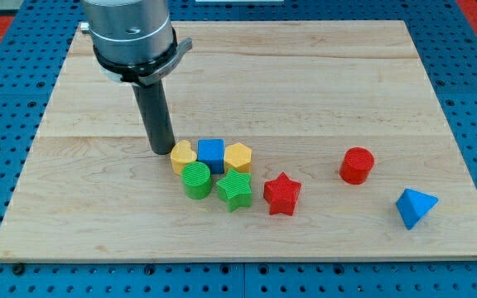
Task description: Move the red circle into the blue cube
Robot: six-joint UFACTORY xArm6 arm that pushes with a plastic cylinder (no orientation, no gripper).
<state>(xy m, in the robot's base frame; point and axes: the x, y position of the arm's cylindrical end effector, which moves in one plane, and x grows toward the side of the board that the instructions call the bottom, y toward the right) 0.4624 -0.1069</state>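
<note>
The red circle [357,165], a short red cylinder, stands alone at the view's right on the wooden board [305,74]. The blue cube [211,154] sits in a tight cluster near the middle, between a yellow heart-like block [182,156] on its left and a yellow hexagon [238,156] on its right. My tip [161,151] rests on the board just left of the yellow heart block, close to it, and far to the left of the red circle.
A green cylinder [195,180] and a green star [234,190] lie just below the cluster. A red star [282,194] lies to their right. A blue triangular block [415,207] sits near the board's lower right edge.
</note>
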